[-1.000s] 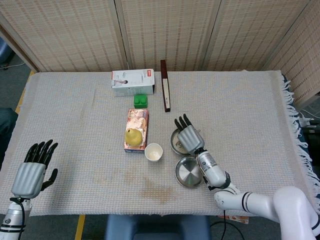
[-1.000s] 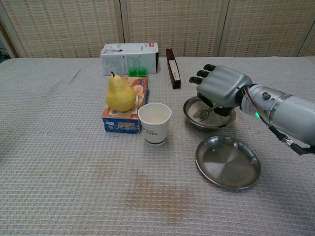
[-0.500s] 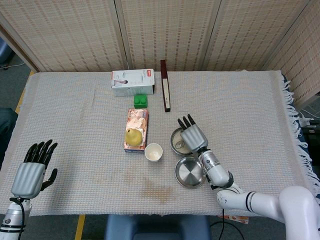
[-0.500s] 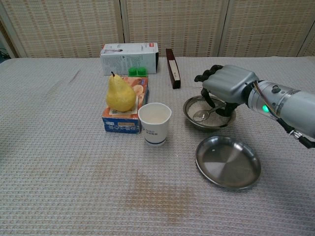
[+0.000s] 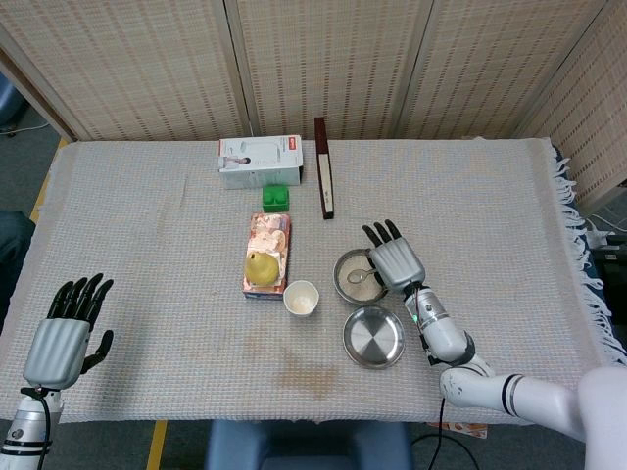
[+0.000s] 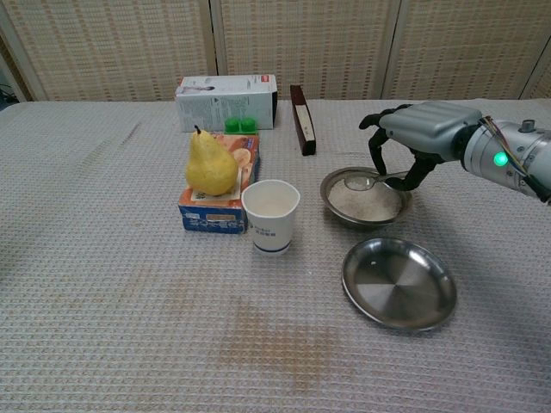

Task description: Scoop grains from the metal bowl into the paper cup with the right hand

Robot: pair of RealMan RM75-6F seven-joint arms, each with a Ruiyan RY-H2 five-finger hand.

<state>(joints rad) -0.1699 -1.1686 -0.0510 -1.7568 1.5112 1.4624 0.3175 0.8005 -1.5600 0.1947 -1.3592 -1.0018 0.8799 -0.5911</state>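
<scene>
Bowl (image 6: 365, 197) beneath right hand (image 6: 422, 129) is holding white grains | cup (image 6: 272, 215) left of it is showing no contents | right hand is pinching spoon (image 6: 368, 181) | left hand (image 5: 65, 333), fingers spread, is appearing in head view only.

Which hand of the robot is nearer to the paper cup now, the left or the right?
The right hand. It hangs over the metal bowl, just beside the paper cup, holding the spoon. The left hand is open at the table's far left edge.
</scene>
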